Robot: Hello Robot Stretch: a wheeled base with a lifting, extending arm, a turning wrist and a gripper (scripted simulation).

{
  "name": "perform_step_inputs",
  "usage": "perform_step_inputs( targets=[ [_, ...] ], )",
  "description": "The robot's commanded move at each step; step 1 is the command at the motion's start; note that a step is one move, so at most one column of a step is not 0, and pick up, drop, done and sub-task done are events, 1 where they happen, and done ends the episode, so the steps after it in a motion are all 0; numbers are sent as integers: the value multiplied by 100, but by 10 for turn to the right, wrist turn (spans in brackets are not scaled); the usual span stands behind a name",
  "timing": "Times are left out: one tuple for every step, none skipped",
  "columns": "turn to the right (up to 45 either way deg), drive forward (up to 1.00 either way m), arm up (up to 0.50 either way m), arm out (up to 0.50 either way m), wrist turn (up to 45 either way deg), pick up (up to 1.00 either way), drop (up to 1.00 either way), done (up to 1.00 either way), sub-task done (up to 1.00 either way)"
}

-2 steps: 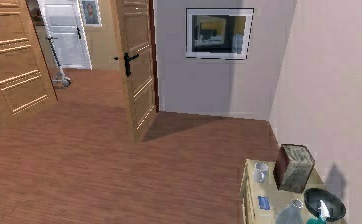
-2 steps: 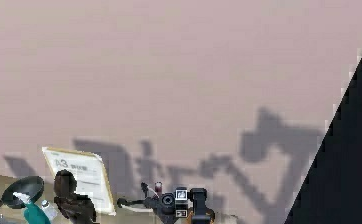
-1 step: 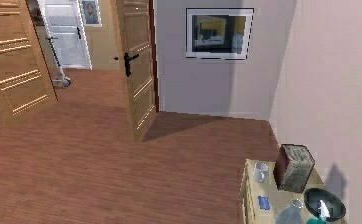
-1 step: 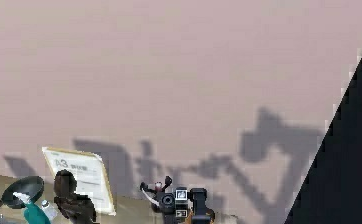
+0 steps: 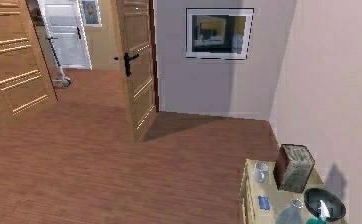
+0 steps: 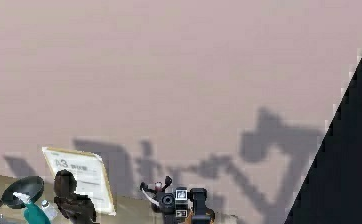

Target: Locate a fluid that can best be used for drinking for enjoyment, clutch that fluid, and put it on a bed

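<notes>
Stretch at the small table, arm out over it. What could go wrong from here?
1. The gripper is near a tilted white card and a dark brown figure on the table. A sideways move might knock them over.
2. The wall lies just beyond the table, so extending the arm might hit it.
3. The small pale items are too unclear to identify as a drink, so a wrong pick is possible.

I see a softly lit room, fairly bright all over. The floor (image 5: 99,170) is darker in a shadow right of the door (image 5: 137,60), and the doorway (image 5: 67,35) past it glows brightest. In the arm side view, grey shadows lie low on the wall (image 6: 179,70). Door edges lean at the forward view's left.
</notes>
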Motion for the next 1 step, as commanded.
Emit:
perform_step_inputs(
  targets=[
    [0, 0, 10, 0, 0, 0, 0, 0, 0]
  ],
)
